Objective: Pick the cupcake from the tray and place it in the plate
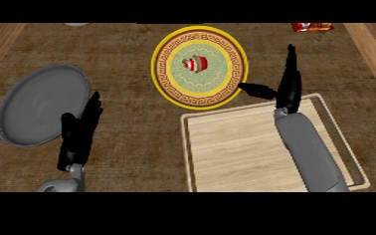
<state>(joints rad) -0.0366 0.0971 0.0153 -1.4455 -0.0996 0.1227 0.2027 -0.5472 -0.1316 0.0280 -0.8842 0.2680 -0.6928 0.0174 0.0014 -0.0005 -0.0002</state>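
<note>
cupcake [196, 63]: red and white striped, sitting at the middle of the plate, touched by neither hand
plate [166, 82]: round, yellow rim, brown band with a key pattern, pale green centre; just beyond the tray's far left corner
tray [220, 149]: pale wood with a raised rim, at lower right, nothing on it but the right forearm above
right hand [288, 82]: over the tray's far edge, just right of the plate, fingers straight, thumb out toward the plate's rim, holding nothing
left hand [79, 132]: low at left, fingers straight and up, holding nothing, beside the grey dish
grey dish [40, 104]: plain, round, at far left
red packet [311, 27]: at the top edge, its print too small to read
counter [125, 69]: dark brown, mottled
</note>
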